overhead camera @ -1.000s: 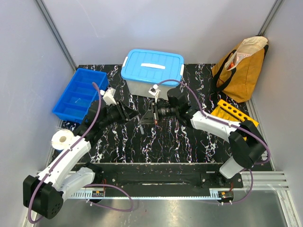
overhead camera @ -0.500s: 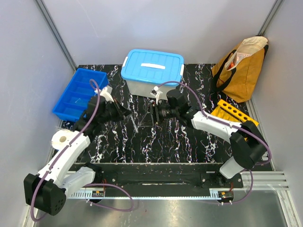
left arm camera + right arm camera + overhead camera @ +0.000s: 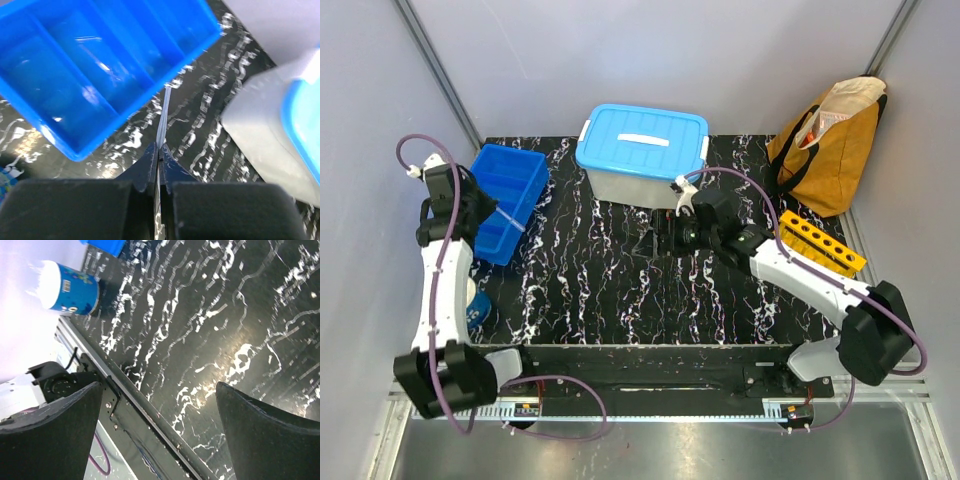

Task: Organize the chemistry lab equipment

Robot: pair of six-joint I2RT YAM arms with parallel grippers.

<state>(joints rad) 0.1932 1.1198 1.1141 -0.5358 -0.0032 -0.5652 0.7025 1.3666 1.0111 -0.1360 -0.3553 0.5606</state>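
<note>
A thin clear glass rod sticks out from my left gripper, whose jaws are shut on it. Its tip reaches the right rim of the blue divided bin. From above, the left gripper hangs at the far left over the bin, and the rod slants across the bin to its right rim. My right gripper stands wide open over the middle of the table, just in front of the blue-lidded box. In the right wrist view nothing lies between the right gripper's fingers.
A yellow test tube rack lies at the right, with a mustard tote bag behind it. A blue and white roll stands near the front left, partly hidden by the left arm. The translucent box sits to the right of the bin.
The left arm has swung from mid-table to the blue bin, its jaws shut on the rod. The right gripper let go, opened wide and drew back to the right.
</note>
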